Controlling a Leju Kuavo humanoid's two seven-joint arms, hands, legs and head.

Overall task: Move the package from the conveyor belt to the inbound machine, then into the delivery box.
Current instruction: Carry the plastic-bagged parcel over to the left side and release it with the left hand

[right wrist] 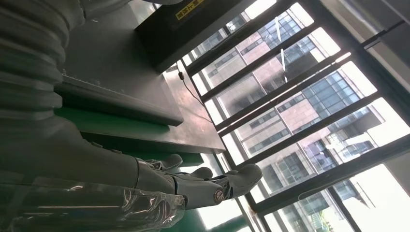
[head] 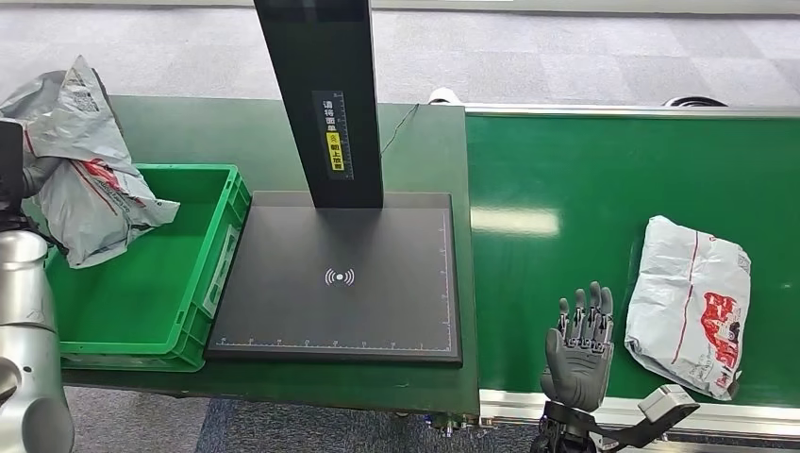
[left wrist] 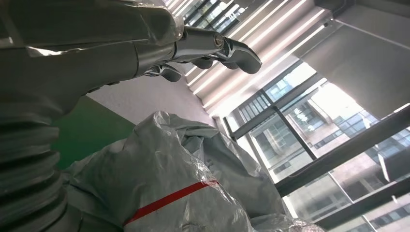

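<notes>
Over the crate: left hand (head: 28, 175) grips a grey package (head: 83, 165) held above the green delivery box (head: 141, 311).
Left wrist view: same package (left wrist: 164, 193) crumpled, red tape stripe, fingers (left wrist: 227, 48) reaching past it.
Belt: second package (head: 691, 302) lies on the green conveyor belt (head: 585, 179), just beside the right hand (head: 578, 344).
Right hand: fingers spread, holding nothing.
Right wrist view: windows and buildings beyond the fingers (right wrist: 232, 181).
Tabletop: black inbound machine (head: 340, 283) between crate and belt.
Floor: grey carpet tiles.
</notes>
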